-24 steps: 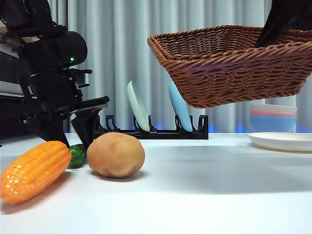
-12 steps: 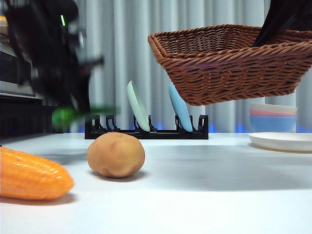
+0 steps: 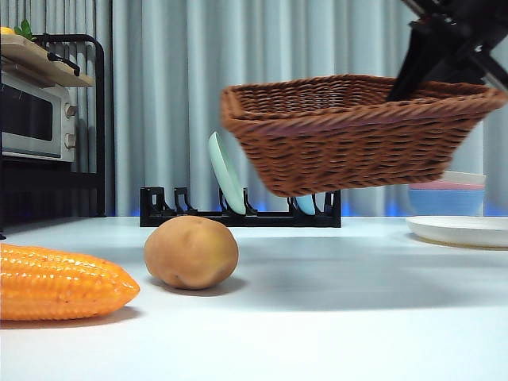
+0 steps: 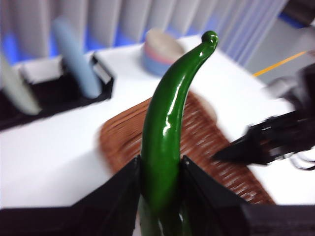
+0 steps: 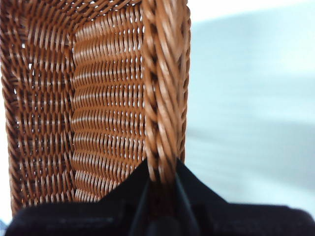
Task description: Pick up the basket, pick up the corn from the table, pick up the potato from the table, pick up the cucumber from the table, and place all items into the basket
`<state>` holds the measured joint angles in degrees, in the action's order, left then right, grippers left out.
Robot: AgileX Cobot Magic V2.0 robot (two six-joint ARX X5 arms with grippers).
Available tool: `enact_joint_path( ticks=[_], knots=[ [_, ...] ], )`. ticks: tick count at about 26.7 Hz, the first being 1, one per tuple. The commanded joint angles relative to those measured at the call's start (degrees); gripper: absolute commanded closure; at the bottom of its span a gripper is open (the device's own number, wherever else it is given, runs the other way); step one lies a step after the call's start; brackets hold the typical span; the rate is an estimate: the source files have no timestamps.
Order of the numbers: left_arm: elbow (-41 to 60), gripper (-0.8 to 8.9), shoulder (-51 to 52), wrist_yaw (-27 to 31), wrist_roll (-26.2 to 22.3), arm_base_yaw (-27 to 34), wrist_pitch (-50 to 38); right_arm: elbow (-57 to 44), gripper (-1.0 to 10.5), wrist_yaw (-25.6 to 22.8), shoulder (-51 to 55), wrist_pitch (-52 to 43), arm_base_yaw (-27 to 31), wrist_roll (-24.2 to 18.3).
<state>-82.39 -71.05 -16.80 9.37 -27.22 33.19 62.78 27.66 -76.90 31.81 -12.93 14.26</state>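
I count one basket [image 3: 353,131], one corn [image 3: 59,283], one potato [image 3: 191,252] and one cucumber [image 4: 167,132]. My right hand [image 5: 162,174] is closed tight on the braided rim of the basket and holds it up in the air, above the tabletop [image 3: 333,309], tipped a little. The basket is dark brown, woven, wide and shallow. My left hand [image 4: 160,177] is squeezed shut around the cucumber, which is shiny dark green, long and curved, with a little knob at its tip. It sticks up from between my two black jaws, and the basket shows below it. The corn is orange-yellow with rows of bumps and lies on the white tabletop. The smooth tan potato sits on the tabletop just beside the corn's pointed end, not touching it. Behind them stands one black dish rack [image 3: 238,213]
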Motion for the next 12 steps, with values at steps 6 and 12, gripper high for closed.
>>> enact_joint_path(
  ticks=[6, 12],
  knots=[
    [1.22, 8.21, -9.68, 10.16, 2.62, -10.54, 0.94, 0.42, 9.6, 0.98, -0.07, -3.1, -3.96, 4.39],
    [1.22, 8.12, -19.06, 12.31, 2.64, -14.56, 2.16, 0.42, 9.6, 2.86, -0.07, -3.04, -4.31, 4.66]
  ],
)
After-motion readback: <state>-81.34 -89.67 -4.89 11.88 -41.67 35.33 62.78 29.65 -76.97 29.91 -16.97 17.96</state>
